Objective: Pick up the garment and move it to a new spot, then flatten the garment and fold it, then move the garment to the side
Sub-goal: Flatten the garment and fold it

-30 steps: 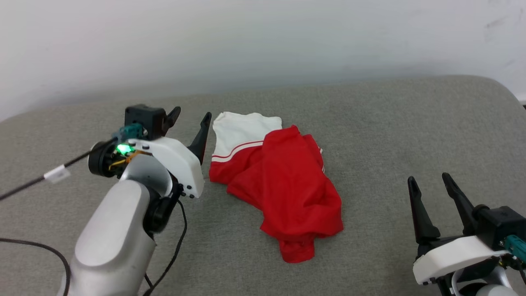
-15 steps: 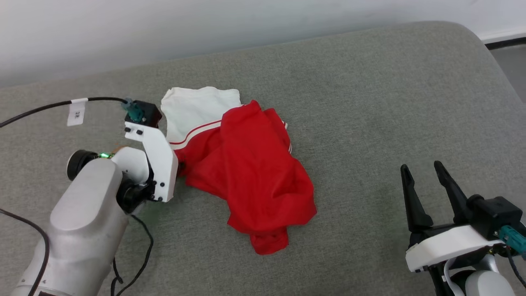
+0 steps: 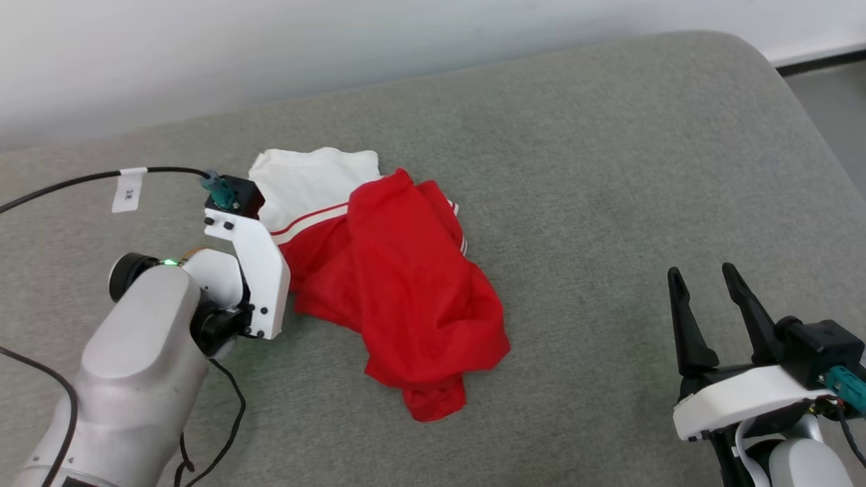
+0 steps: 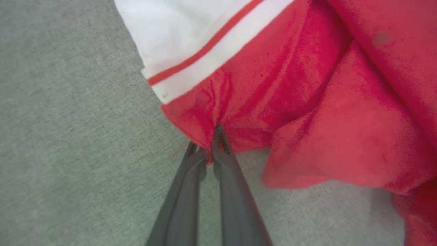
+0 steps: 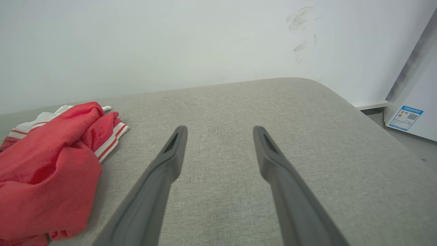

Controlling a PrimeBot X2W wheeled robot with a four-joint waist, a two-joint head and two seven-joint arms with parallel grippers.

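Note:
The garment (image 3: 406,291) lies crumpled on the grey cushion, mostly red, with a white sleeve and red-striped trim at its far left. My left arm's white wrist housing (image 3: 247,270) points down at the garment's left edge and hides the fingers in the head view. In the left wrist view my left gripper (image 4: 205,136) is shut, pinching a fold of the garment's (image 4: 307,102) red edge just below the striped trim. My right gripper (image 3: 702,272) stands open at the lower right, well clear of the cloth. Its fingers (image 5: 220,130) hold nothing, and the garment (image 5: 44,164) lies far to their left.
The grey cushioned surface (image 3: 609,169) meets a white wall at the back and rounds off at the right, where floor shows. A black labelled cable (image 3: 128,177) runs from the left wrist. A white panel with a sticker (image 5: 409,116) stands past the right edge.
The head camera has shifted. My left gripper, open and raised beside the white sleeve a second ago, tilted down onto the garment's left edge and shut on the red fabric. The right gripper stayed open.

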